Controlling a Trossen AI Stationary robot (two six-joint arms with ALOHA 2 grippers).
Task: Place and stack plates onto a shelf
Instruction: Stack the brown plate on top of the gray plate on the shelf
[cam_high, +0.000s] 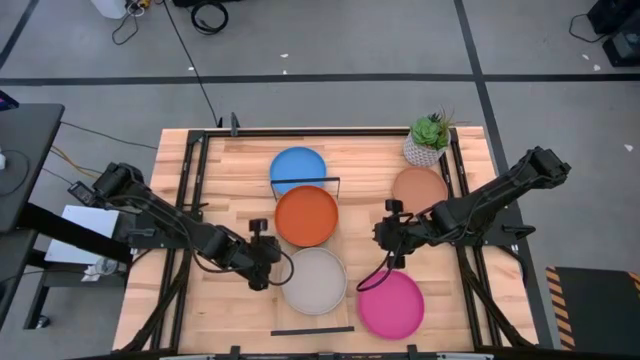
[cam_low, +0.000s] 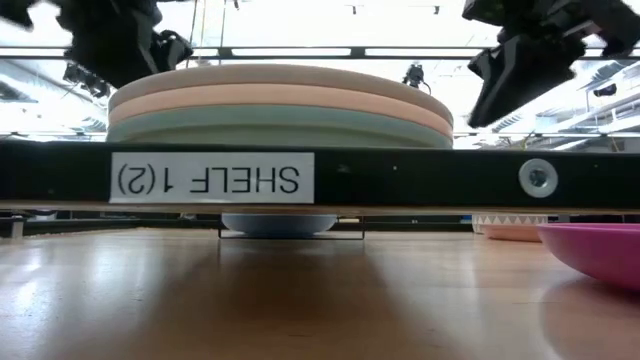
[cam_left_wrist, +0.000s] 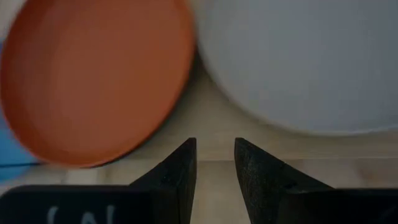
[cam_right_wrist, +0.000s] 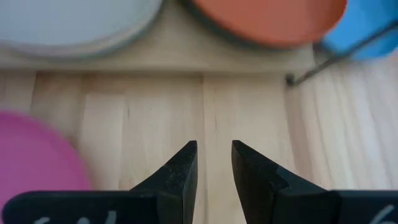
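Note:
The shelf (cam_high: 300, 322) runs from the table's far side to its near side down the middle; its edge (cam_low: 400, 180) fills the low view. On it lie an orange plate (cam_high: 306, 215) and a stack (cam_low: 280, 105) topped by a pale grey plate (cam_high: 313, 280). A blue plate (cam_high: 297, 168) lies at the shelf's far end. Tan (cam_high: 419, 188) and magenta (cam_high: 391, 304) plates rest on the table to the right. My left gripper (cam_high: 265, 262) (cam_left_wrist: 215, 155) hovers part open beside the stack's left rim. My right gripper (cam_high: 388, 238) (cam_right_wrist: 214, 155) hovers part open over bare table right of the shelf.
A potted green plant (cam_high: 430, 140) stands at the table's far right, behind the tan plate. Black frame rails (cam_high: 190, 200) run along both table sides. A thin black wire frame (cam_right_wrist: 336, 59) stands at the shelf's far end. Bare wood lies between the shelf and the magenta plate.

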